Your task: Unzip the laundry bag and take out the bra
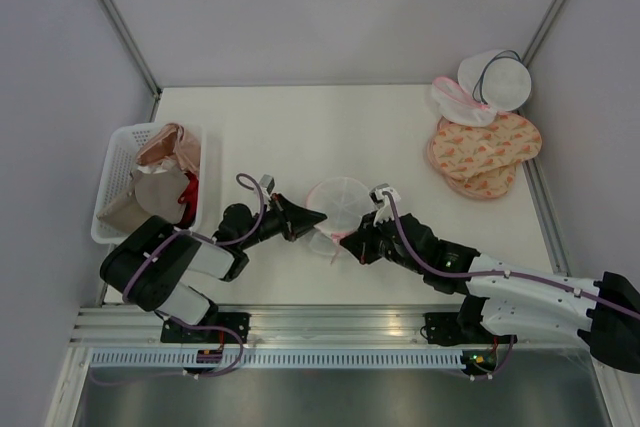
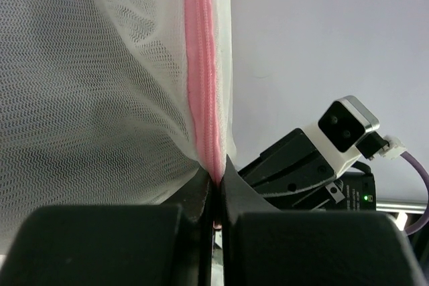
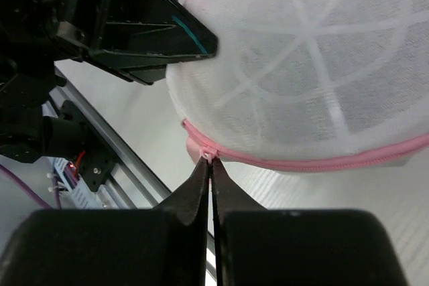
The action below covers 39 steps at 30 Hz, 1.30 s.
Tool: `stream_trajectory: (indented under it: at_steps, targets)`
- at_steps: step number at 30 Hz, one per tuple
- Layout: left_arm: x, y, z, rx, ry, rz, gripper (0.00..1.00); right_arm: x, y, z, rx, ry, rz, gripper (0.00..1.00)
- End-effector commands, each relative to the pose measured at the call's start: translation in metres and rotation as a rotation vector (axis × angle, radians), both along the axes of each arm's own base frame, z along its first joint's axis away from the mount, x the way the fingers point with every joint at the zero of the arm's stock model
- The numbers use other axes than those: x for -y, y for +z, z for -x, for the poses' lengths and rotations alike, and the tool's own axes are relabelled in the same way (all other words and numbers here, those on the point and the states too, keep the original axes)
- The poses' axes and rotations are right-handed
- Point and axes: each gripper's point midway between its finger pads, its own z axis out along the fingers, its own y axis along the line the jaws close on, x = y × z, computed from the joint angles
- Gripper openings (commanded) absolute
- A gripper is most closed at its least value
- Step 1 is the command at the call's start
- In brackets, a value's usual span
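Observation:
The laundry bag [image 1: 338,199], a small round white mesh pouch with pink trim, sits at the table's middle between both grippers. My left gripper [image 1: 318,218] is shut on its pink zipper seam [image 2: 204,98] at the bag's left edge. My right gripper [image 1: 352,237] is shut on the small pink zipper pull [image 3: 208,158] at the bag's near edge. In the right wrist view the bag's dome [image 3: 315,65] fills the upper right and the left gripper's body [image 3: 141,18] is at upper left. The bra is not in view.
A white basket [image 1: 113,175] with beige, pink and red garments stands at the left. Peach patterned bags [image 1: 485,152] and a white round bag with dark trim [image 1: 497,79] lie at the back right. The table's metal rail [image 1: 330,325] runs along the near edge.

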Motion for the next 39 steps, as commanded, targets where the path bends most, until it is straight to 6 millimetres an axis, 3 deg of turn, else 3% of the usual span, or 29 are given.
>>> stream_trajectory:
  at_steps: [1,3,4,7,15,19,20,21,22,25,26,28,29,32,34,37,39]
  targets:
    - [-0.009,0.076,0.009,0.308,-0.035,0.192,0.02,0.015,0.009,-0.004,0.008,-0.042,0.086,0.00]
    - [-0.012,0.075,0.008,0.333,-0.067,0.163,0.02,0.029,0.013,-0.008,0.013,-0.093,0.148,0.00]
    - [-0.011,0.068,0.007,0.312,-0.081,0.135,0.02,0.044,0.000,-0.004,-0.017,-0.107,0.231,0.00]
    - [-0.010,0.062,0.010,0.338,-0.151,0.070,0.02,0.073,-0.004,-0.006,-0.022,-0.184,0.342,0.00]
    - [-0.002,0.058,0.010,0.474,-0.351,-0.101,0.02,0.132,-0.004,-0.022,0.007,-0.426,0.554,0.00]
    - [0.003,0.049,0.009,0.471,-0.508,-0.181,0.02,0.127,-0.006,-0.026,0.013,-0.419,0.563,0.00]
    - [0.006,0.055,-0.002,0.486,-0.495,-0.210,0.02,0.125,-0.004,-0.026,0.016,-0.416,0.545,0.00]
    - [0.004,0.035,-0.005,0.437,-0.501,-0.276,0.02,0.120,-0.003,-0.027,0.019,-0.411,0.519,0.00]
    - [0.003,0.029,-0.019,0.428,-0.436,-0.335,0.02,0.117,-0.002,-0.026,0.017,-0.395,0.501,0.00]
    - [-0.002,0.024,-0.048,0.438,-0.277,-0.438,0.03,0.105,0.002,-0.024,0.017,-0.360,0.434,0.00]
    - [-0.004,0.023,-0.053,0.441,-0.240,-0.460,0.25,0.102,0.002,-0.024,0.016,-0.353,0.419,0.00]
    - [-0.012,0.025,-0.065,0.445,-0.158,-0.523,0.41,0.097,0.002,-0.025,0.018,-0.344,0.403,0.00]
    - [-0.015,0.026,-0.067,0.446,-0.136,-0.539,0.65,0.094,-0.001,-0.024,0.012,-0.332,0.403,0.00]
    - [-0.030,0.035,-0.066,0.439,-0.033,-0.574,0.92,0.085,-0.002,-0.023,0.005,-0.301,0.387,0.00]
    - [-0.043,0.040,-0.058,0.437,0.045,-0.588,1.00,0.081,-0.002,-0.022,0.001,-0.286,0.380,0.01]
    - [-0.058,0.038,-0.045,0.384,0.110,-0.608,1.00,0.072,-0.001,-0.018,-0.009,-0.246,0.345,0.00]
    - [-0.067,0.052,-0.036,0.398,0.158,-0.599,1.00,0.065,0.001,-0.015,-0.014,-0.211,0.324,0.00]
